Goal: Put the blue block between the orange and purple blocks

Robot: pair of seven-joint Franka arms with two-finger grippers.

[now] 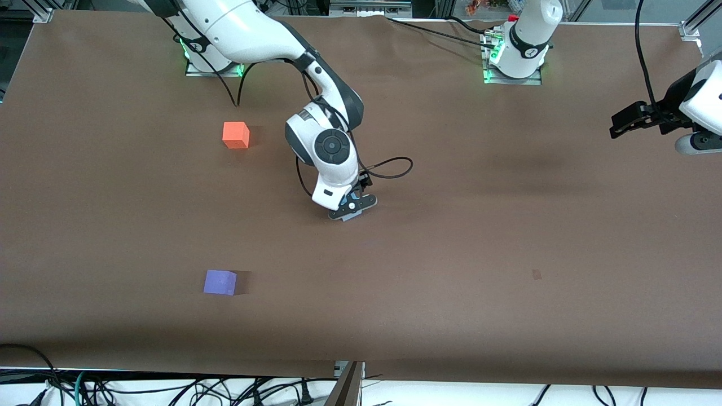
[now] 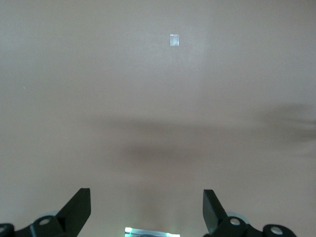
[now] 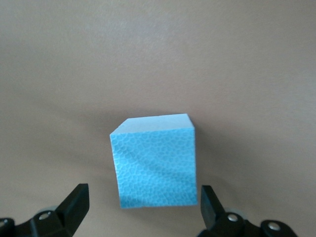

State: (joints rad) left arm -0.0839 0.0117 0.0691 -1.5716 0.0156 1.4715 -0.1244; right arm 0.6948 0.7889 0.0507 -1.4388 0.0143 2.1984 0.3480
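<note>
- Brown matte covering spreads over the whole bench [image 1: 507,237]; you see metal framing at its corners and loose cables along the edge nearest the front camera.
- You find the blue block [image 3: 155,163] on the bench under the right tool [image 1: 352,211], roughly mid-bench. As a cube it has no long axis; in the right wrist view one pebbled face is turned to the camera and its edges sit slightly skewed to the fingers.
- Your right tool stands wide, one fingertip [image 3: 76,202] on each side of the blue block with a gap at both, so nothing is gripped.
- You have the orange block [image 1: 236,135] near the right arm's base and the purple block [image 1: 220,282] nearer the front camera, the two well apart; the blue block lies toward the left arm's end from both.
- Your left tool [image 1: 623,124] waits in the air at the left arm's end of the bench, spread wide and holding nothing; its wrist view shows only bare covering and a small pale mark [image 2: 174,40].
</note>
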